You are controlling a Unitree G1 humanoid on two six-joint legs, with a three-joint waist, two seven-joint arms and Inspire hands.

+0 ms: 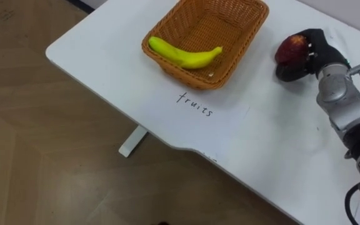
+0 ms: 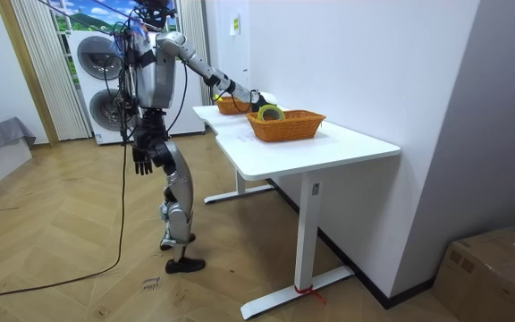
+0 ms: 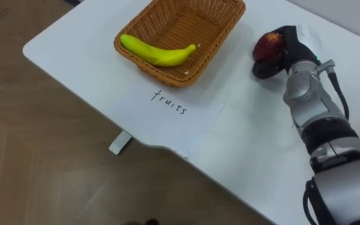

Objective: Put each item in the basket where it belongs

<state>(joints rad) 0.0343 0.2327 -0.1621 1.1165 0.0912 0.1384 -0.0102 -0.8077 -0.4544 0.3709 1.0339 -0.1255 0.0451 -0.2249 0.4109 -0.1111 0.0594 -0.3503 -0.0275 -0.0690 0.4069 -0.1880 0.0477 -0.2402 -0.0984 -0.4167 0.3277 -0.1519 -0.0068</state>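
Observation:
A red apple (image 1: 290,49) is in my right hand (image 1: 314,45), whose dark fingers curl round it from behind. The hand holds it low over the white table (image 1: 261,137), just to the right of the brown wicker fruit basket (image 1: 245,44). A yellow banana (image 1: 183,56) lies along the basket's near side. On the table in front of the basket is a handwritten label (image 1: 195,104). In the room view I stand at the table's long side with the right arm stretched over it. My left hand (image 2: 141,159) hangs at my side, fingers relaxed.
A second wicker basket (image 2: 298,127) stands nearer the room camera, holding a green and yellow ring-shaped thing (image 2: 271,113). The table's rounded corner and front edge (image 1: 167,145) border wooden floor. A wall runs behind the table; washing machines stand behind me.

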